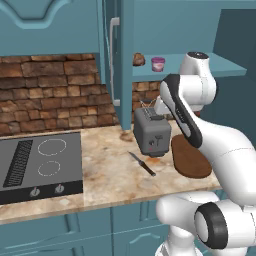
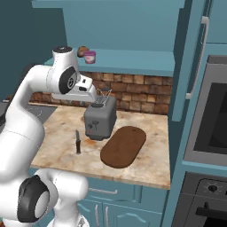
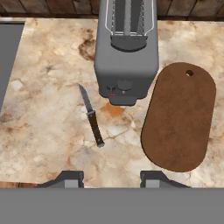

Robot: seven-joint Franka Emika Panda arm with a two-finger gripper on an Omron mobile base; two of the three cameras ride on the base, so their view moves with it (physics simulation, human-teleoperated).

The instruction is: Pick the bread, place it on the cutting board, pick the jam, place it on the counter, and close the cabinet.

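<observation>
Two shelf items well above the claw [image 3: 111,179], fingers apart and empty: bread [image 1: 138,59] probably light, soft, best pinched gently across its middle

On the surface [image 1: 100,175] the toaster [image 1: 152,131] stands between the knife [image 1: 142,163] on its left and the cutting board [image 1: 190,156] on its right, while bread [image 1: 138,59] and jam [image 1: 158,63] sit side by side in the open cabinet [image 1: 120,60] above.
</observation>
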